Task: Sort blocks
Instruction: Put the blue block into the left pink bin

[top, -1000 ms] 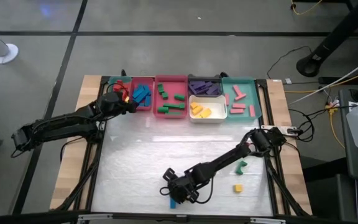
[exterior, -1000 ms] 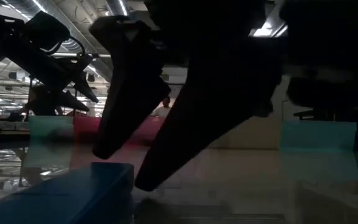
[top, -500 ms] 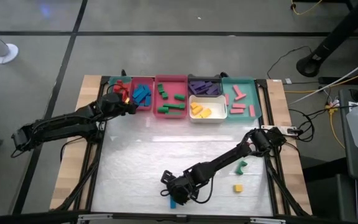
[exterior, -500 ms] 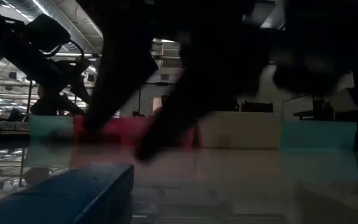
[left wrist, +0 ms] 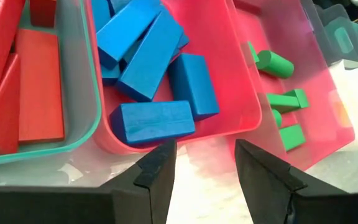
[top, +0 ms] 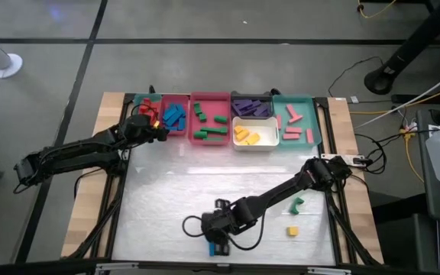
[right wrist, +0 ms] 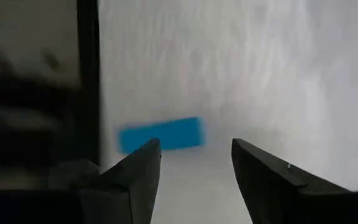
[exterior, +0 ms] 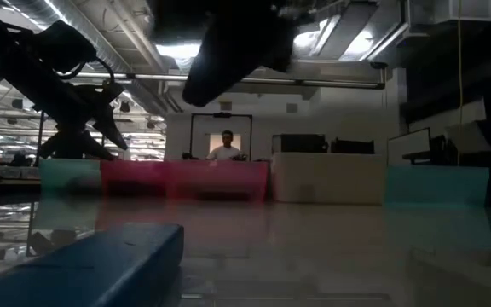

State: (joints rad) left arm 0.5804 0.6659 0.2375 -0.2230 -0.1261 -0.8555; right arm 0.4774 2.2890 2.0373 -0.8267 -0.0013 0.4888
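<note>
Since the earlier frames the right gripper [top: 218,235] has swung round near the table's front edge and lifted, so the low view, a second ago filled by its dark fingers, now shows only a dark piece of the arm at the top and the room behind, where a person [exterior: 226,147] stands far off. The blue block [top: 218,248] on the white table [top: 166,198] lies mostly hidden under the gripper in the high view, only a sliver showing at the front; the right wrist view shows it whole though blurred, a blue bar [right wrist: 160,134] beyond the spread fingers [right wrist: 132,177], which grasp nothing. In the low view the same block [exterior: 92,269] is cut off by the frame's edge. From the fingers the right arm runs back across the table, bent low, to its base on the far side of a green block [top: 296,205] and a yellow block [top: 292,230] that lie loose, well apart from the blue block. The left gripper [top: 156,128] hangs at the front rim of the pink tray of blue blocks [left wrist: 185,127], fingers [left wrist: 157,171] parted and empty, its arm stretched out low. Red blocks [left wrist: 39,87] fill the teal tray [left wrist: 89,124] beside it, and green blocks [left wrist: 284,99] the next pink tray.
</note>
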